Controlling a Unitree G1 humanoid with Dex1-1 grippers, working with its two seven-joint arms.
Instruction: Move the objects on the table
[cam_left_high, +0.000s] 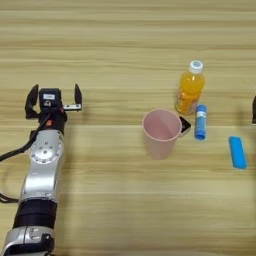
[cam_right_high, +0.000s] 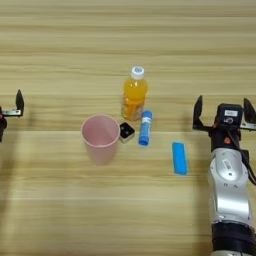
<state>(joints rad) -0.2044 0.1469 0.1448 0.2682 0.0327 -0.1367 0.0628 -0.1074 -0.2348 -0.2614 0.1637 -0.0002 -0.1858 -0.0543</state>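
While nothing is held by either arm, both sets of fingers are seen spread wide over bare tabletop: the left gripper is parked well left of the objects, the right gripper well right of them, each roughly level with the cluster. Nearest the robot, the flat blue bar is lying on its own between the cluster and the right gripper; it is judged light and rigid but low-profile, so a pinch across its narrow width from above is suggested, with some risk of fingers scraping the wood. Next, the pink plastic cup is standing upright, mouth open, at the left of the cluster; it is judged light, thin-walled and easily tipped or squashed, so a gentle grip across the body or over the rim is advised. Just behind the cup's right side, the small black-topped white cube is tucked close to it, contact not resolvable; it looks stiff and light, but access is cramped by the cup and tube. The blue white-banded tube is lying just right of the cube, pointing away from the robot; likely to roll, best pinched across mid-length. Farthest back, the orange-juice bottle is standing upright, white cap on; judged the heaviest item, smooth-sided, to be taken round the body below the shoulder.
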